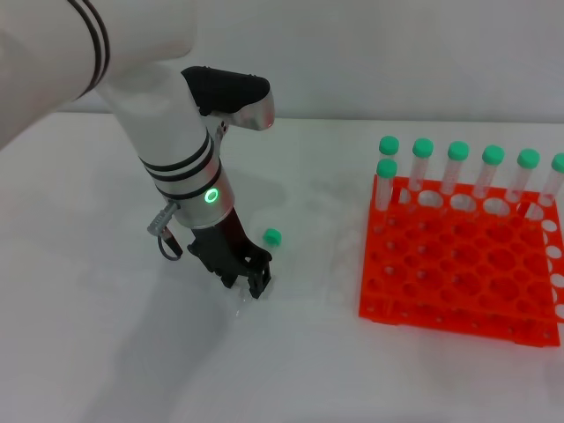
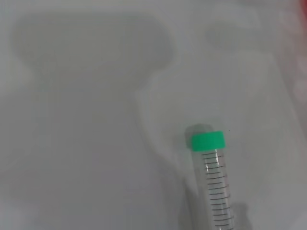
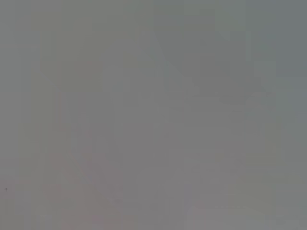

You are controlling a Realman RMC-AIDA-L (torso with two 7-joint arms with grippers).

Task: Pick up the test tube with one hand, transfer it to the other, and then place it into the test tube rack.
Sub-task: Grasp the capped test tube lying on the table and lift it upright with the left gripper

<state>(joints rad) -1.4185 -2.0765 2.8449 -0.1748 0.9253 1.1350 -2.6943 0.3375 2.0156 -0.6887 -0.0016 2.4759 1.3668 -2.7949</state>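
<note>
Left gripper (image 1: pixel 247 280) is down at the white table (image 1: pixel 106 335), fingertips right at the surface, and the test tube (image 1: pixel 264 251) lies flat there beside it. From the head camera only the green cap (image 1: pixel 272 236) shows clearly, just past the black fingers on the rack side; the clear body runs back from the cap toward the claw and under it. The wrist camera agrees: the test tube (image 2: pixel 213 184) with its graduation marks stretches lengthwise from the green cap (image 2: pixel 207 141) back toward the camera. So the long axis points roughly along the line from claw to cap, with the fingers over the tail end, not the cap end. Whether those fingers are closed on the tube or only straddling it, I cannot tell. Right arm is out of sight, so the left is the 1 in reach. Orange test tube rack (image 1: pixel 458 264) stands well apart, with 7 green-capped tubes (image 1: pixel 457 167) upright along its far edge.
</note>
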